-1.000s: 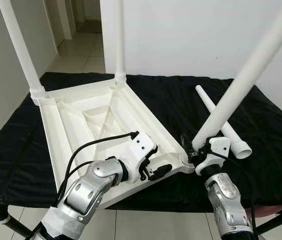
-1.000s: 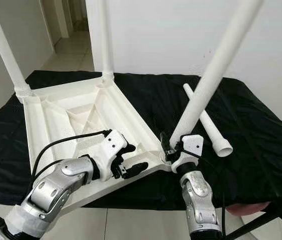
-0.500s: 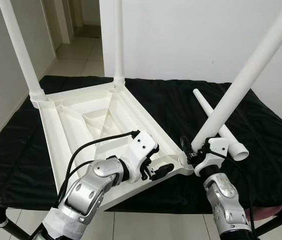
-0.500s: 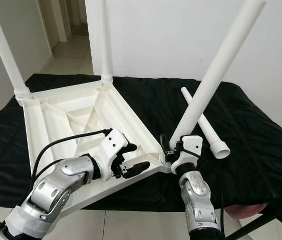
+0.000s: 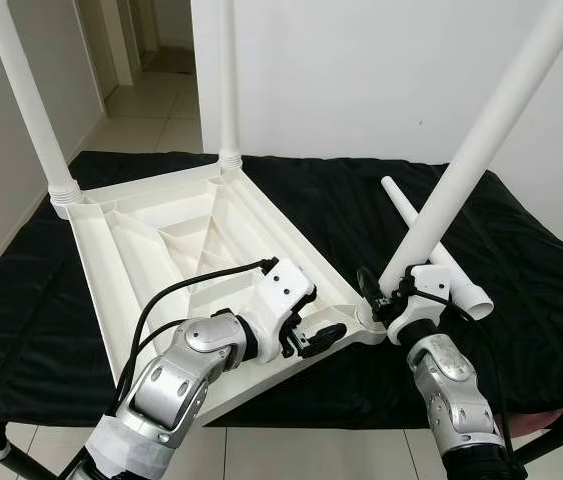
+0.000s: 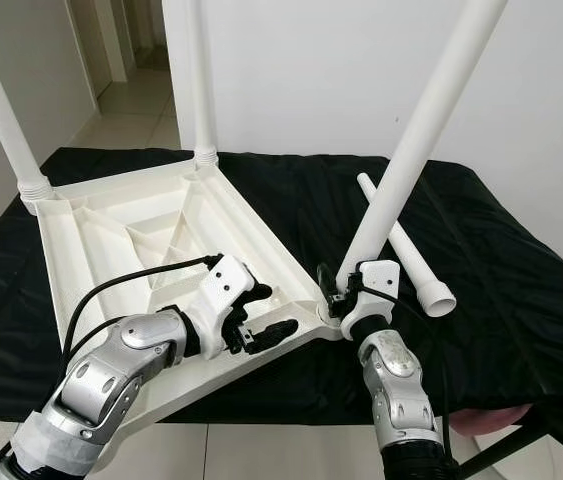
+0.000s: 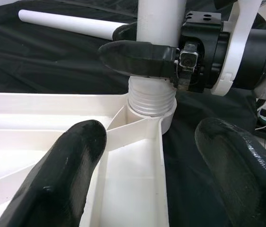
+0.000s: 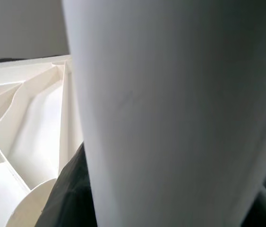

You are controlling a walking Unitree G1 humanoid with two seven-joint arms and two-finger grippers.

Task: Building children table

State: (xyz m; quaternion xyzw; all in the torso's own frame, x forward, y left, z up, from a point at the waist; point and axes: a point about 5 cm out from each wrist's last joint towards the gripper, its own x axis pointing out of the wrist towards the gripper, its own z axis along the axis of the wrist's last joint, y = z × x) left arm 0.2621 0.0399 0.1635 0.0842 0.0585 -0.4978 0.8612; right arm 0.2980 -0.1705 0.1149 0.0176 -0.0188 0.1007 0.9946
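Seating third leg [image 5: 481, 150] steeper into tabletop [image 5: 161, 250] corner; right end effector [image 6: 346, 297] clamped on leg, left end effector [image 5: 316, 340] open astride rim.

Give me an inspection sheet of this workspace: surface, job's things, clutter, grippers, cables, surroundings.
Surface: black cloth-covered table, cloth wrinkled.
Job's things: white plastic children's table top lies upside down; two upright white legs stand in its far corners; a tilted white leg sits in the near right corner socket; a spare white leg lies on the cloth.
Clutter: nothing seen.
Grippers: left gripper open, its fingers straddling the top's edge near the socket; right gripper shut on the tilted leg's base.
Cables: black cable loops along the left arm.
Surroundings: white wall behind, tiled hallway floor beyond.
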